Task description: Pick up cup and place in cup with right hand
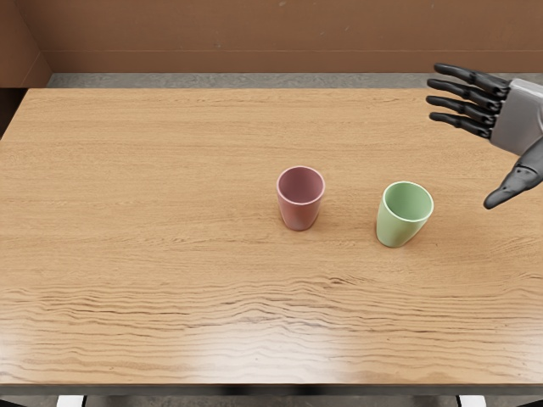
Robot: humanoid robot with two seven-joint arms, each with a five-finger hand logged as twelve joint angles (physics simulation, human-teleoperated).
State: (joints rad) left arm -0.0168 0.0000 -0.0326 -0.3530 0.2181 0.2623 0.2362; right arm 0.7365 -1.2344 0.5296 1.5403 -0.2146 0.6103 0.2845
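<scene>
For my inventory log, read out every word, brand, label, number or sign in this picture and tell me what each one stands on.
There is no readable text: no word, brand, label, number or sign shows.
Pink cup: none on the side in view.
Green cup: none on the side in view.
Wooden table: wood grain only.
Right hand: none in view.

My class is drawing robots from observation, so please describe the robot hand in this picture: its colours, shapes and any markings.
The right robot hand has a smooth, blocky, light grey body, four slim, jointed black fingers and a thicker, dark grey thumb. No markings or cables show.
</scene>
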